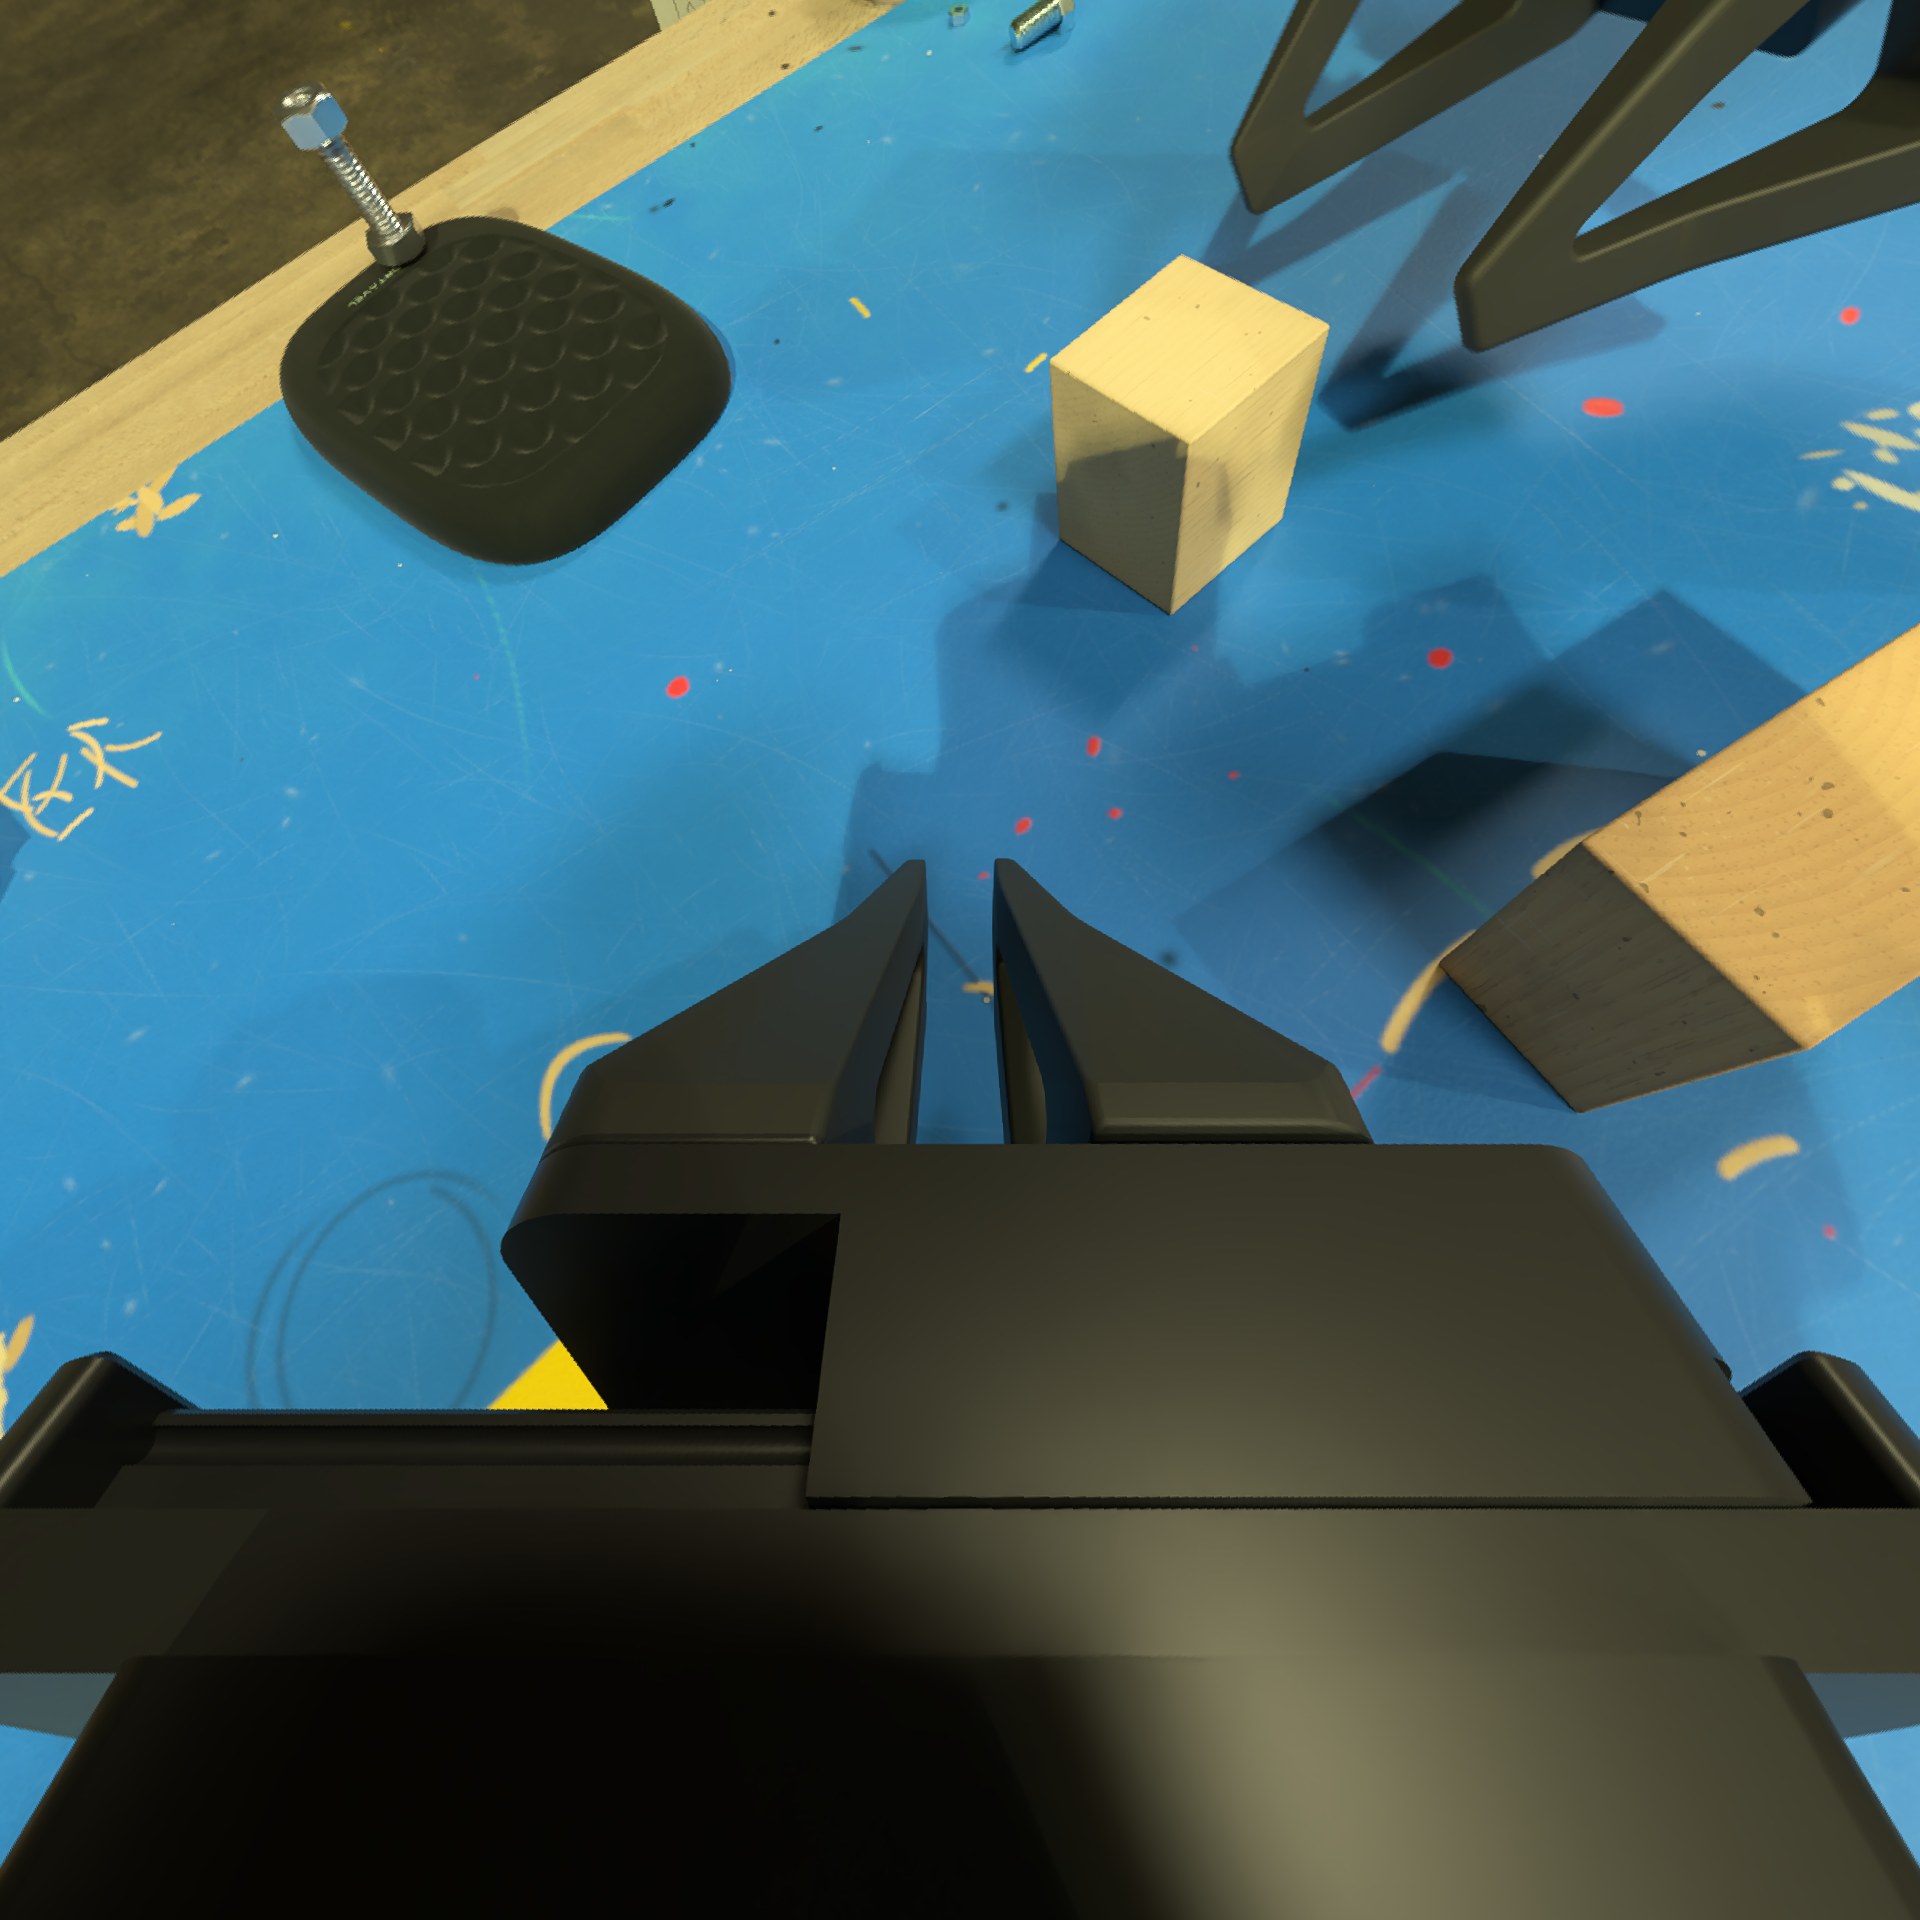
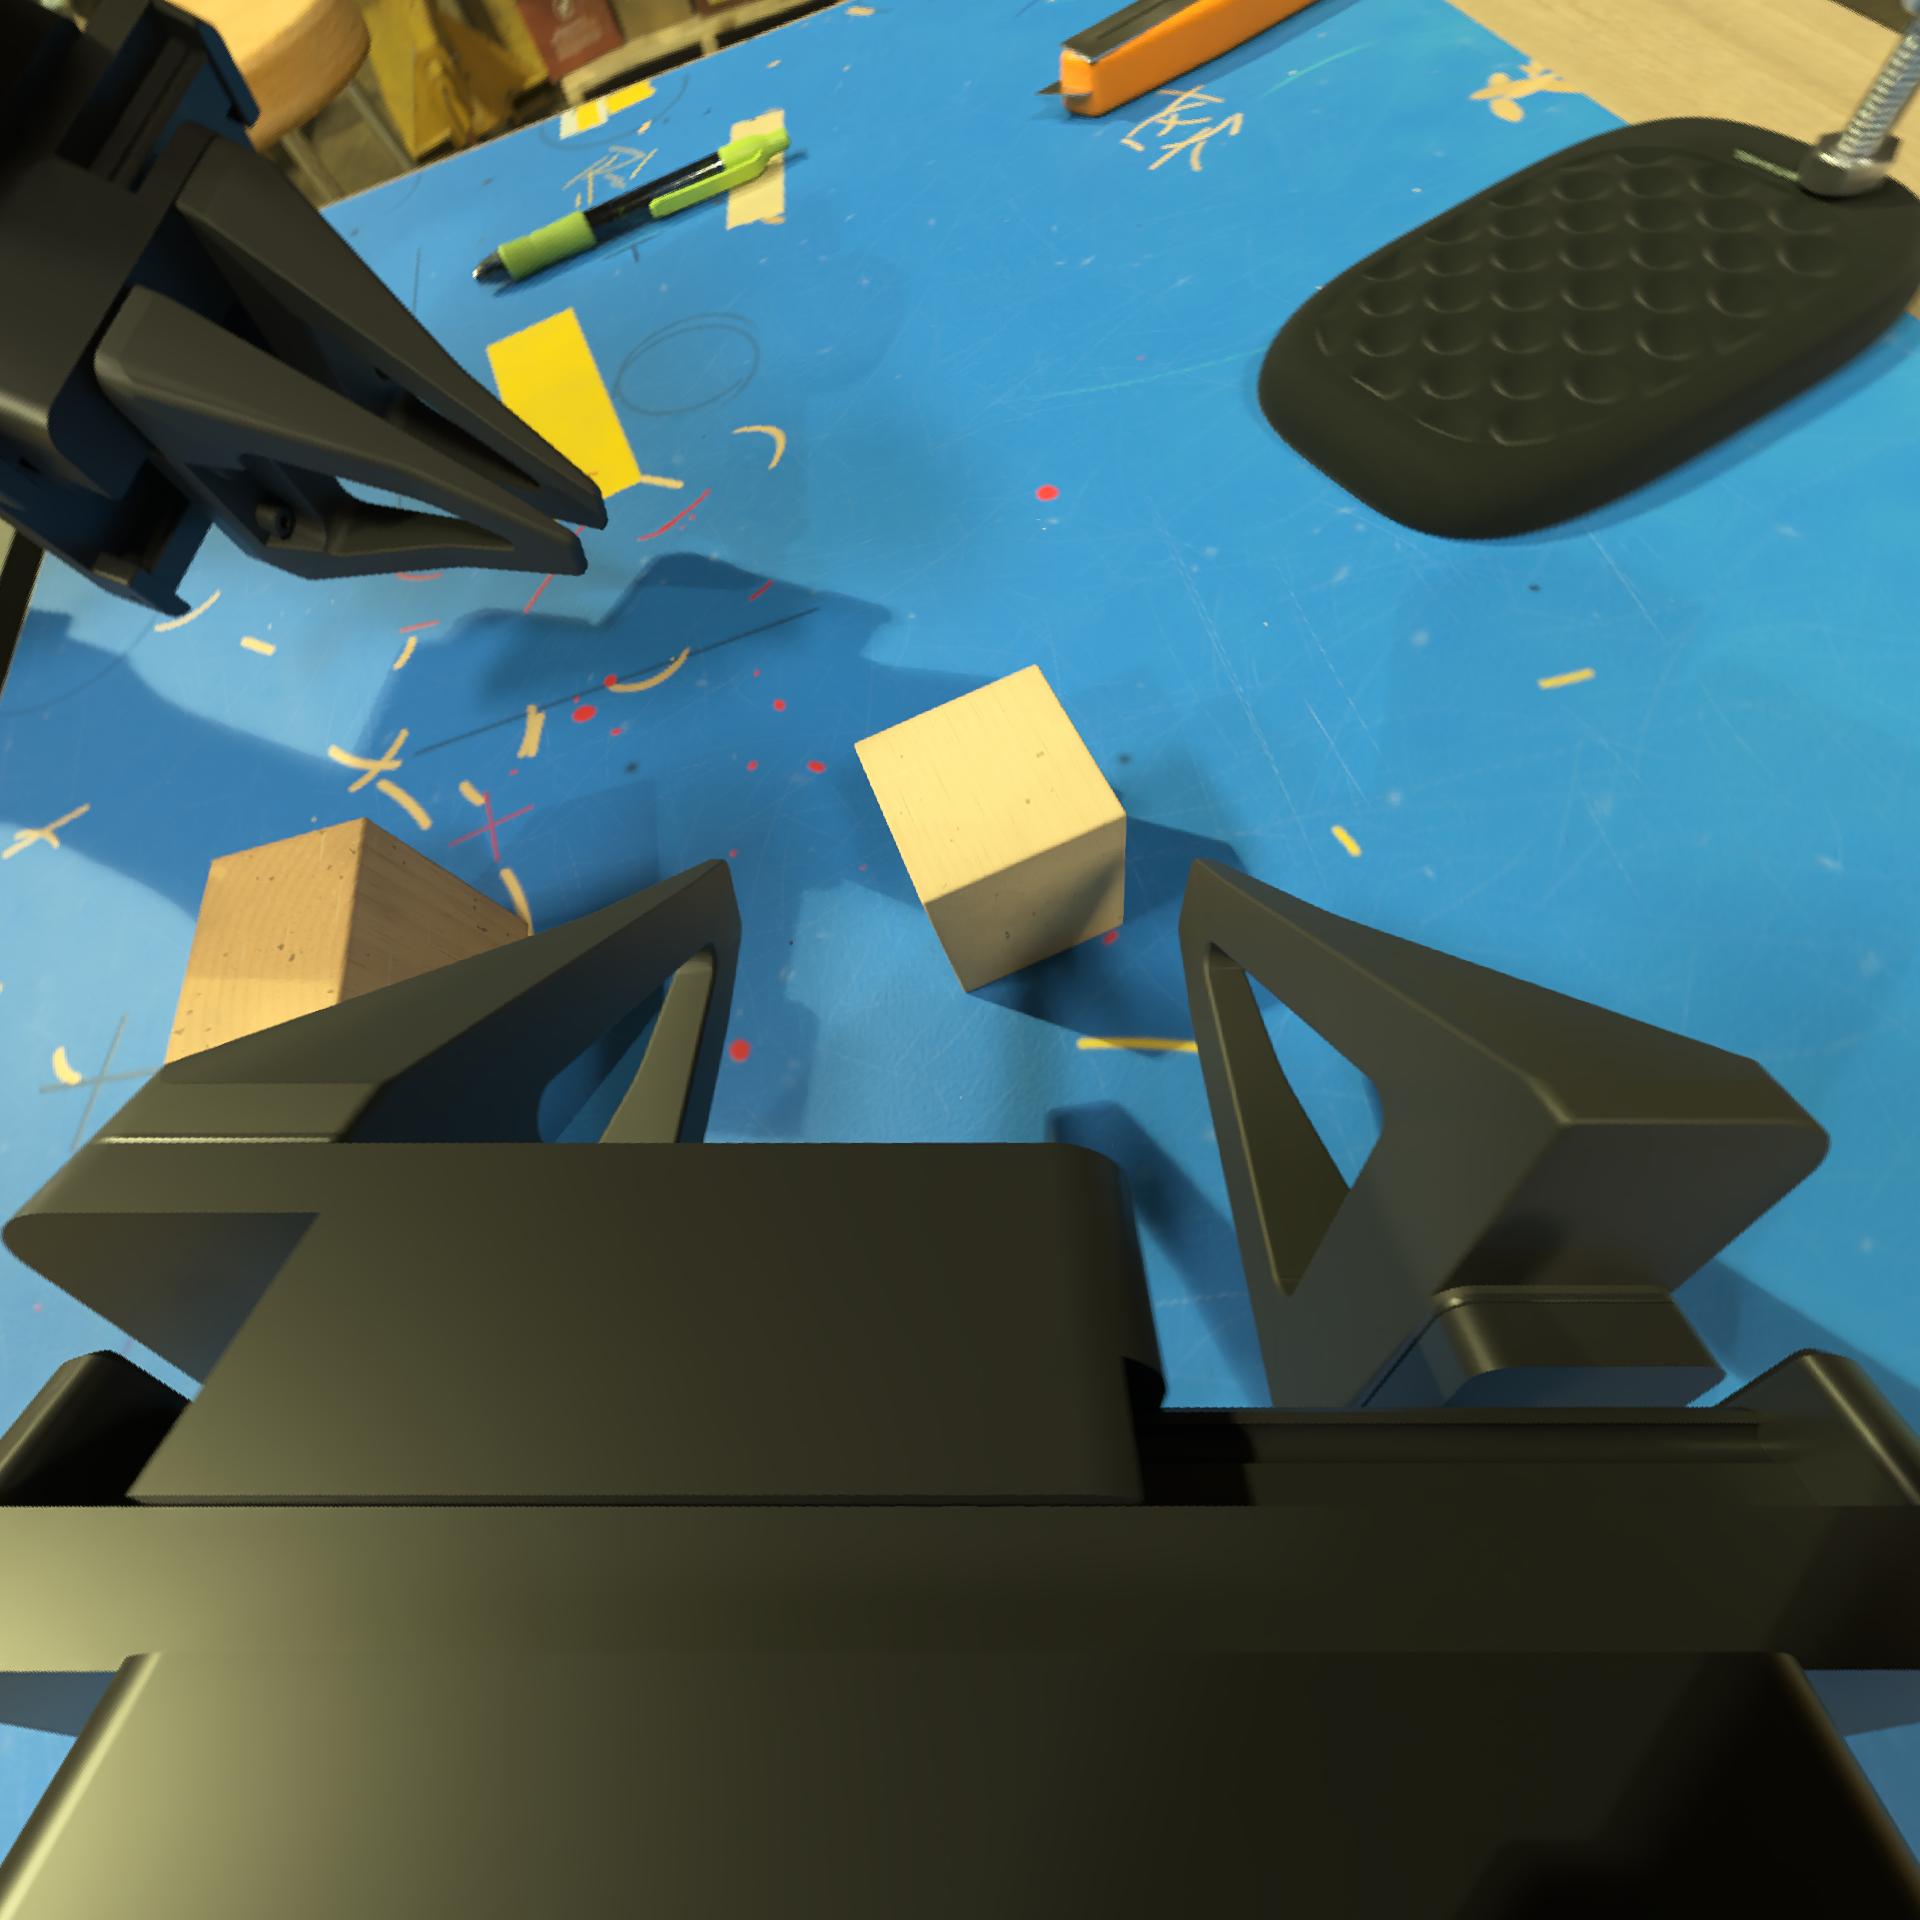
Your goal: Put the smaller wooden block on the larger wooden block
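The smaller pale wooden block [image 2: 992,821] stands on the blue mat, just ahead of my right gripper [image 2: 961,883], which is open and empty with its fingers apart on either side, above it. The same block shows in the left wrist view [image 1: 1179,426]. The larger, darker wooden block [image 2: 312,925] lies to the left, partly hidden behind my right gripper's left finger; in the left wrist view it is at the right edge [image 1: 1714,904]. My left gripper [image 1: 961,873] is shut and empty above the mat, and also shows in the right wrist view [image 2: 587,535].
A black textured pad [image 1: 499,384] with an upright bolt [image 1: 348,171] lies near the mat's wooden edge. A green pen [image 2: 634,203], an orange utility knife [image 2: 1164,52] and a yellow tape patch [image 2: 561,400] lie farther off on the blue mat [image 2: 1247,644].
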`<action>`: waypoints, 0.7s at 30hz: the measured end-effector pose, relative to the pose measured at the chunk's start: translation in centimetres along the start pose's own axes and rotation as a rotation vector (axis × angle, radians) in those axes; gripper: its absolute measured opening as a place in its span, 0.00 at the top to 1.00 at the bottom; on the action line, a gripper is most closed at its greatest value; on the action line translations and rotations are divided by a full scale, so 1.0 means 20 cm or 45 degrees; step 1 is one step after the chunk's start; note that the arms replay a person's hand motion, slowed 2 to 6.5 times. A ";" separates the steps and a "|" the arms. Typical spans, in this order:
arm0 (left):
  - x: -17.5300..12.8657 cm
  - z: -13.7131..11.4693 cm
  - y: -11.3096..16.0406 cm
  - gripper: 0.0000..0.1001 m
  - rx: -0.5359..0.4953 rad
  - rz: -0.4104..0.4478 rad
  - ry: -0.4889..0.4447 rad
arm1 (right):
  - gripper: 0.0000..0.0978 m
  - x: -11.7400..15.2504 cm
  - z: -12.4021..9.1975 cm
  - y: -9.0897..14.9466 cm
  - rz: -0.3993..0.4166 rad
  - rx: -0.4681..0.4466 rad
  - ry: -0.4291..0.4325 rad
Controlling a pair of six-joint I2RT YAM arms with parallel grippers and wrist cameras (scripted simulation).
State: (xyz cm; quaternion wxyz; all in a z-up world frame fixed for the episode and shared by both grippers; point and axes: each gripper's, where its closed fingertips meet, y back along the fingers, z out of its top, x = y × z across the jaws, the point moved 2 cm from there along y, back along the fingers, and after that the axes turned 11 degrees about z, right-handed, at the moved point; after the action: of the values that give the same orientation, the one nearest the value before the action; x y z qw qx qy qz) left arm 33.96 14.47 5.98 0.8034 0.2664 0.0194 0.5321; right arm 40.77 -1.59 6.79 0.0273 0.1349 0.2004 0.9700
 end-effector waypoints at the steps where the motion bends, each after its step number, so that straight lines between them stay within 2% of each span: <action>1: 0.00 0.00 0.00 0.89 -0.001 -0.003 0.000 | 0.23 0.00 0.00 -0.01 0.018 0.016 0.021; 10: 0.01 0.00 0.00 0.89 -0.006 -0.022 0.038 | 0.08 -0.07 0.02 -0.07 0.118 0.158 0.268; 14: 0.02 0.00 0.00 0.89 -0.007 -0.031 0.058 | 0.04 -0.10 0.00 -0.10 0.168 0.205 0.312; 21: 0.02 0.00 0.00 0.89 -0.006 -0.045 0.088 | 0.04 -0.10 0.01 -0.15 0.273 0.238 0.358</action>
State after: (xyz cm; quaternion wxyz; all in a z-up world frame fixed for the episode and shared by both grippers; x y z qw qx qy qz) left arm 34.11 14.87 6.20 0.8123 0.2454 0.0506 0.5267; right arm 42.75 0.95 5.25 -0.1172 0.0206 0.2758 0.9538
